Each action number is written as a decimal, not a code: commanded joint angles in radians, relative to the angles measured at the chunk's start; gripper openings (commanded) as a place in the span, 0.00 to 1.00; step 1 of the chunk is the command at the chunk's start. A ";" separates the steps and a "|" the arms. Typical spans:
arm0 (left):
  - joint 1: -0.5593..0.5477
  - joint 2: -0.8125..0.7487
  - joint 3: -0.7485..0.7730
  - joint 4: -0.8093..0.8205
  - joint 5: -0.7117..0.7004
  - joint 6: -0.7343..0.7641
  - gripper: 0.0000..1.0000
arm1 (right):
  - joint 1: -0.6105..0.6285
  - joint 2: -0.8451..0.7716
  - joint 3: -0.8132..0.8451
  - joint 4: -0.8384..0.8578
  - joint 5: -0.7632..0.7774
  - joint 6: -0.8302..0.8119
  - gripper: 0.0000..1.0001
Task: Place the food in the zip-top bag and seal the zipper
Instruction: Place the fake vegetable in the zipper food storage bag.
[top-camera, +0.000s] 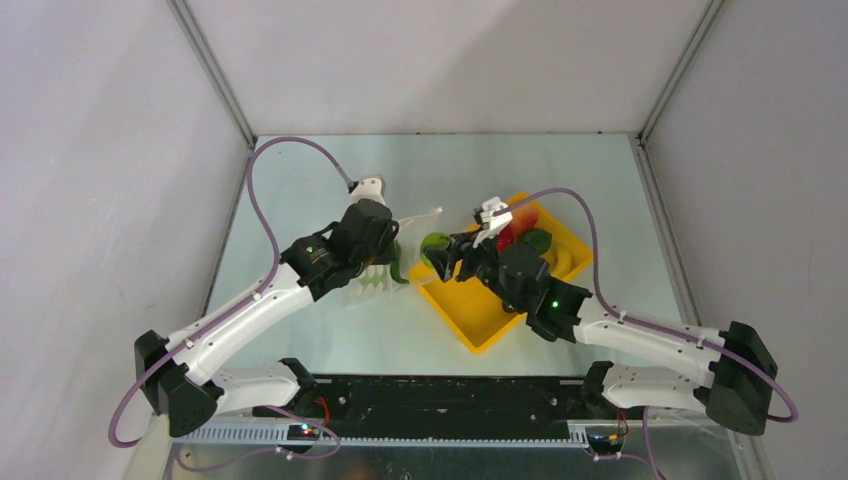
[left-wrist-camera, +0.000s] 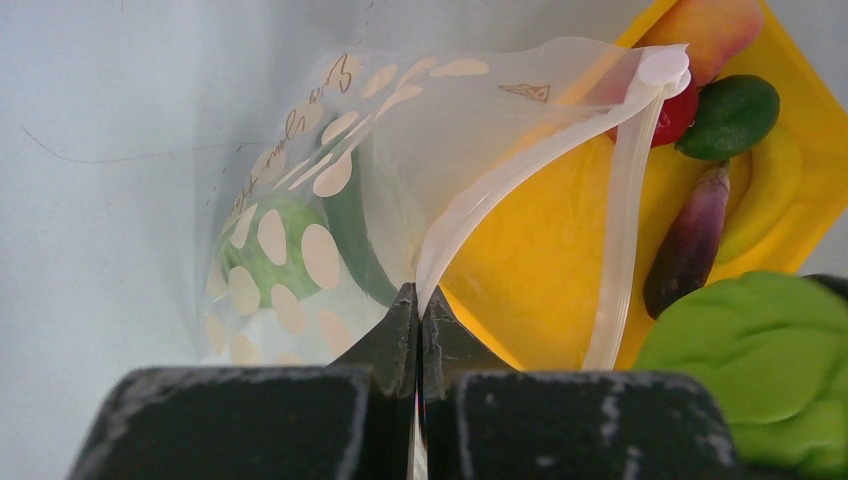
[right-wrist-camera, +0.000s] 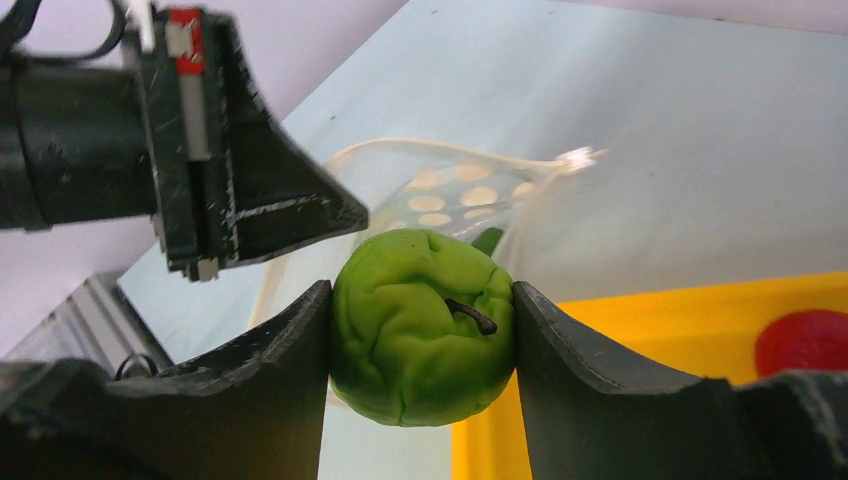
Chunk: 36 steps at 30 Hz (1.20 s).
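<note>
The dotted zip-top bag (left-wrist-camera: 300, 200) lies left of the yellow tray, its mouth held open. My left gripper (left-wrist-camera: 418, 300) is shut on the near lip of the white zipper (left-wrist-camera: 520, 160). A green round fruit (left-wrist-camera: 265, 250) and a green cucumber (left-wrist-camera: 355, 240) lie inside the bag. My right gripper (right-wrist-camera: 420, 320) is shut on a light green round fruit (right-wrist-camera: 420, 325) and holds it just in front of the bag's mouth (top-camera: 435, 243). The eggplant (left-wrist-camera: 690, 240), banana (left-wrist-camera: 760, 190), tomato (left-wrist-camera: 675, 115), peach (left-wrist-camera: 700, 25) and a dark green fruit (left-wrist-camera: 730, 115) lie in the tray.
The yellow tray (top-camera: 480, 320) sits at an angle right of the bag, under my right arm. The enclosure's walls stand on the left, back and right. The arms' base rail runs along the near edge.
</note>
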 joint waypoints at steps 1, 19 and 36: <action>-0.003 -0.011 0.002 0.028 0.004 -0.004 0.00 | 0.017 0.070 0.060 0.087 -0.071 -0.076 0.49; -0.003 -0.022 -0.010 0.041 0.029 -0.007 0.00 | 0.019 0.246 0.212 0.010 -0.063 -0.019 0.88; -0.003 -0.028 -0.011 0.037 0.019 -0.006 0.00 | -0.054 0.104 0.189 -0.144 -0.009 0.082 0.99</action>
